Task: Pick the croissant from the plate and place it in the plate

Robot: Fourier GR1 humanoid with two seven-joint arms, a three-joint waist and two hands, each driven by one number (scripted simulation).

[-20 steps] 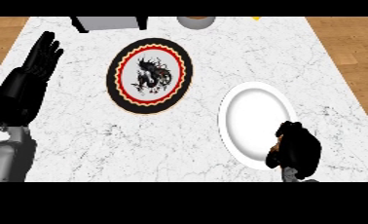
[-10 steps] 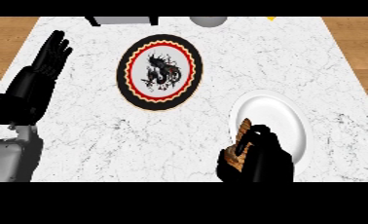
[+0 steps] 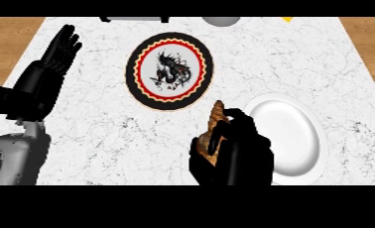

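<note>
Croissant (image 3: 214,123) long axis up the view, tip toward patterned plate (image 3: 170,37) | right hand (image 3: 238,155) curled around it

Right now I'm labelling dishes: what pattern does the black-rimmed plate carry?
Patterned plate: black rim, red scalloped ring, white centre, black dragon-like figure. Head view.

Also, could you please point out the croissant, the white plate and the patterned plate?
croissant (image 3: 212,123), head view, on its exposed upper half.
white plate (image 3: 293,132), head view, on its bare middle.
patterned plate (image 3: 169,71), head view, on the dark figure at its middle.
</note>
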